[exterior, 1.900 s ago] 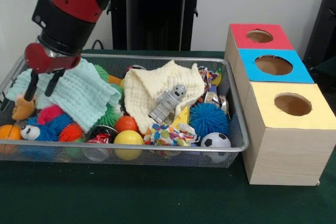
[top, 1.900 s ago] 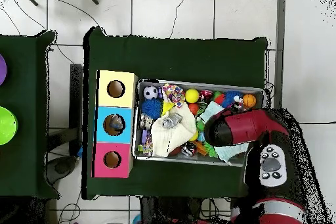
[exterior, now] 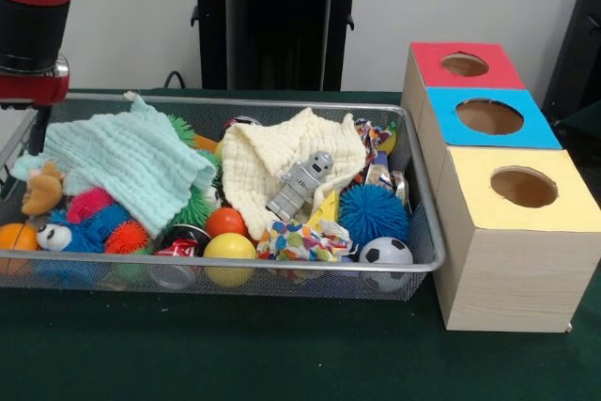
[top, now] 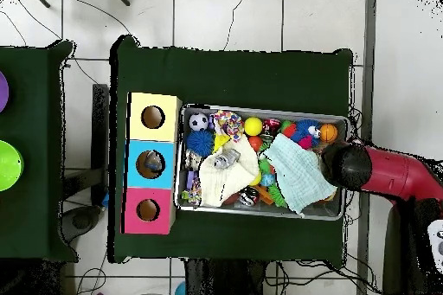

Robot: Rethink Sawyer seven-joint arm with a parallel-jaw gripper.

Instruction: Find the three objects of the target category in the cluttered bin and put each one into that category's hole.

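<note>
The silver wire mesh bin (exterior: 235,268) lies on the green table, full of toys; it also shows in the overhead view (top: 339,215). In it are a mint cloth (exterior: 131,161), a cream cloth (exterior: 272,157), a grey toy robot (exterior: 300,185), a blue spiky ball (exterior: 374,213), a soccer ball (exterior: 386,253), a yellow ball (exterior: 229,249) and an orange ball (exterior: 225,223). Three boxes with a round hole on top stand beside the bin: red (exterior: 465,65), blue (exterior: 488,116), yellow (exterior: 523,187). My gripper (exterior: 38,133) hangs at the bin's left end, mostly hidden. In the overhead view the arm (top: 346,166) covers it.
A blue plush toy (exterior: 80,230), a pink spiky ball (exterior: 89,202), a red can (exterior: 178,249) and a colourful crumpled cloth (exterior: 300,239) also lie in the bin. The black pedestal (exterior: 277,21) stands behind it. A second table with a green disc (top: 7,166) stands beyond the boxes.
</note>
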